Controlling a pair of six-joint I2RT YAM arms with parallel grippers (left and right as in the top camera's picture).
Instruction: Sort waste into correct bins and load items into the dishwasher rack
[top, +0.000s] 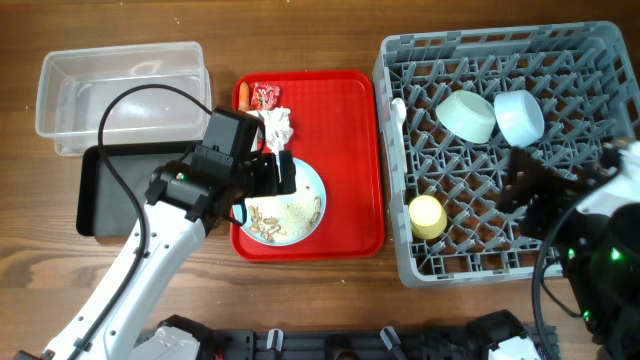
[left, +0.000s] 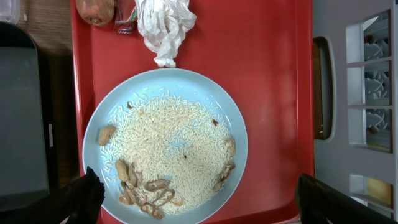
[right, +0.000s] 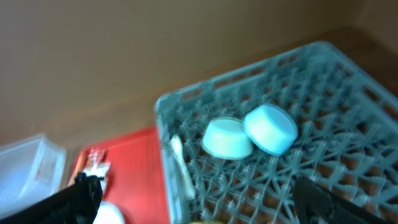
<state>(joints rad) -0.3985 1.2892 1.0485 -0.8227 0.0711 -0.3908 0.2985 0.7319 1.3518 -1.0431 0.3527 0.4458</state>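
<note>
The left gripper hovers with its fingers spread wide over the light blue plate, and nothing is pinched between them. The plate lies flat and face up in the near half of the red tray, in the middle of the surface. It carries the pale crumbs, rice grains with a few nuts along its near side, so the step in hand looks like clearing this waste before the plate can go to the dishwasher rack by the right edge. To do it well, I judge the gripper should take the plate by its rim, keep it level while carrying it, and tilt it only once it is over a bin. The black tray at the left edge is the closest and the clear tub sits in the far-left corner; which one suits food I cannot tell. The plate is round, so it has no long axis. The crumpled tissue does have one: it runs from the tray's far edge toward the plate, its twisted tail reaching or nearly reaching the far rim, so it may catch as the plate lifts. The carrot stub and red wrapper lie beside it in the tray's far-left corner. The right gripper hangs above the rack, fingers spread and empty.
</note>
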